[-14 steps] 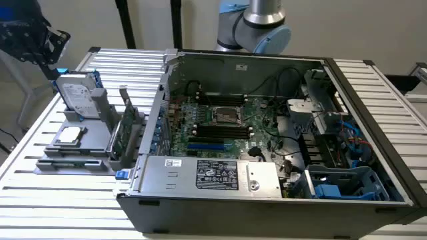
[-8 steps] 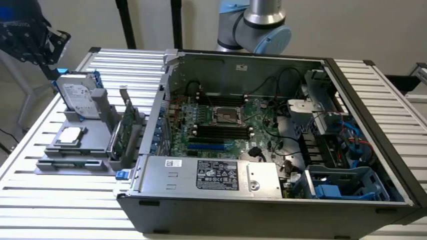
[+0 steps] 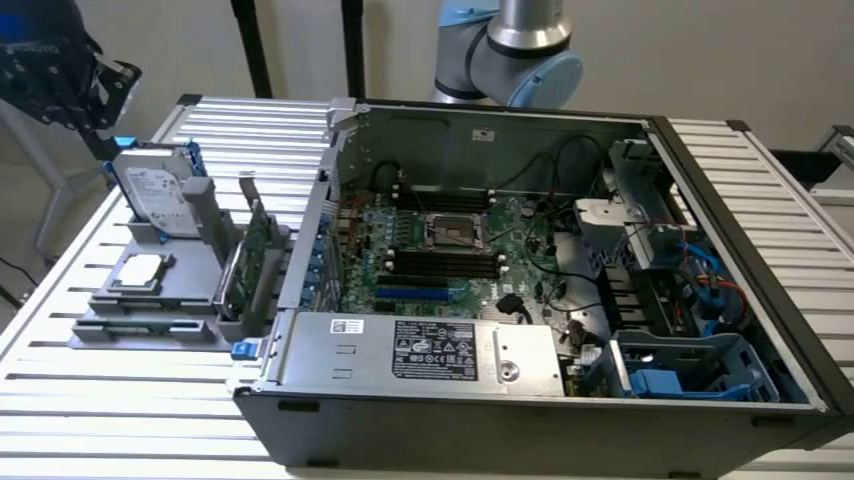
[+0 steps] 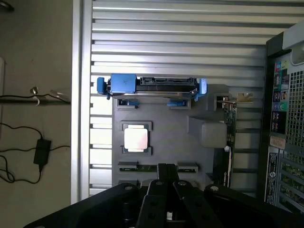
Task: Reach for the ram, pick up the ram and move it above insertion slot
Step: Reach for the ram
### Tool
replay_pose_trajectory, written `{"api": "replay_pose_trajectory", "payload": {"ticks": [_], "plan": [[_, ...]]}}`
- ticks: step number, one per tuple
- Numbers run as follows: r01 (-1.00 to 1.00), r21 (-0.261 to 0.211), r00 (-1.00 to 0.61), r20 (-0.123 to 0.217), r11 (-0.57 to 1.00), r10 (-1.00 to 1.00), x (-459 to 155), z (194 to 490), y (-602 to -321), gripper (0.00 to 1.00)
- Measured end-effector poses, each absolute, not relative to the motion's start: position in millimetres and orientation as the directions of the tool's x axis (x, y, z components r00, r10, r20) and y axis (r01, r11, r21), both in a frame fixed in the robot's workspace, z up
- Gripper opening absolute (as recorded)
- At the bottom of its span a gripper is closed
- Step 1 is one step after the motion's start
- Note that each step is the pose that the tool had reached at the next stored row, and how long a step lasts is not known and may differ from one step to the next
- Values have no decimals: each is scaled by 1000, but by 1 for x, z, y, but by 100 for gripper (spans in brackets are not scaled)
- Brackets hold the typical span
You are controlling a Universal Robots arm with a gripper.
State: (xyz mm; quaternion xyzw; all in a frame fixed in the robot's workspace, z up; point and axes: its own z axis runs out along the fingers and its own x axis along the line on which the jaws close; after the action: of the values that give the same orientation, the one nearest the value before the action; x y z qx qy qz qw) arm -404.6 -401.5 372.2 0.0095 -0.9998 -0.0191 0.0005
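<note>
- So, the ram [image 4: 141,167] is standing on edge in its groove at one end of the grey holder [image 4: 175,142], not picked up yet.
- The gripper [image 4: 167,170] sits right over the middle of the ram in the wrist view, its fingers pinched together with nothing between them. The tips are well above the stick.
- Just beside the ram on the holder is a square processor chip [image 4: 137,138], lying flat.
- Past the chip, at the holder's other end, a hard drive [image 4: 152,85] with blue clips stands on edge.
- A green expansion card [image 4: 230,135] stands on edge along the side of the holder nearest the computer case [image 3: 534,400].
- The holder sits on the slatted table [image 3: 134,420], just beside the case on the exterior view's left.
- The case lies open with the motherboard [image 3: 461,240] showing. The long black slots [image 3: 441,264] near its middle are well apart from the ram.
- A joint of the robot arm [image 3: 514,50] shows behind the case.
- On the floor beside the table there's a black cable with a power brick [image 4: 42,149].
</note>
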Motion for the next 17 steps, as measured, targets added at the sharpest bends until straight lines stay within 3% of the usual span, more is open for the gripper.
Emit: {"api": "replay_pose_trajectory", "payload": {"ticks": [5,17], "plan": [[-19,38,-1000,1,999,-19,-405,372,-406,11],[-19,38,-1000,1,999,-19,-401,361,-454,11]]}}
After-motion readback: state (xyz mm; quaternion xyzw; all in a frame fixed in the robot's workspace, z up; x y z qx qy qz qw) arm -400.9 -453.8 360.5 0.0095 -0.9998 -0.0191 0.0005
